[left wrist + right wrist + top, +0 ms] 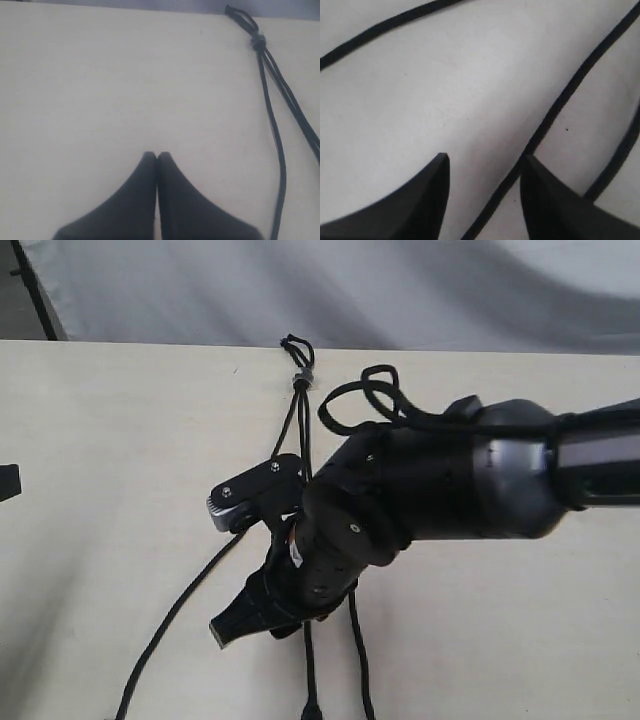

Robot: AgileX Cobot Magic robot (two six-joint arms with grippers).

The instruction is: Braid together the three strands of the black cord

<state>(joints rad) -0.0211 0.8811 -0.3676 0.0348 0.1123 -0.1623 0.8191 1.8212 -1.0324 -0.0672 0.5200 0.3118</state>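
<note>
The black cord lies on the pale table, its three strands joined by a small grey band (303,373) (258,41) with short loops near the far edge. One strand (170,625) curves off to the near left. The other two (309,670) run toward the near edge under the right arm. My right gripper (228,630) (484,161) is open low over the table. One strand (550,120) passes between its fingers, close to one fingertip (526,162), ungripped. My left gripper (157,155) is shut and empty, well to the left of the cord; a dark piece (8,482) at the left edge may be it.
The right arm's bulky body (440,480) covers the middle of the cord. Its own smooth black cable (352,400) loops above it near the band. The table's far edge (150,342) runs just behind the cord's loops. Bare tabletop (100,440) lies to the left.
</note>
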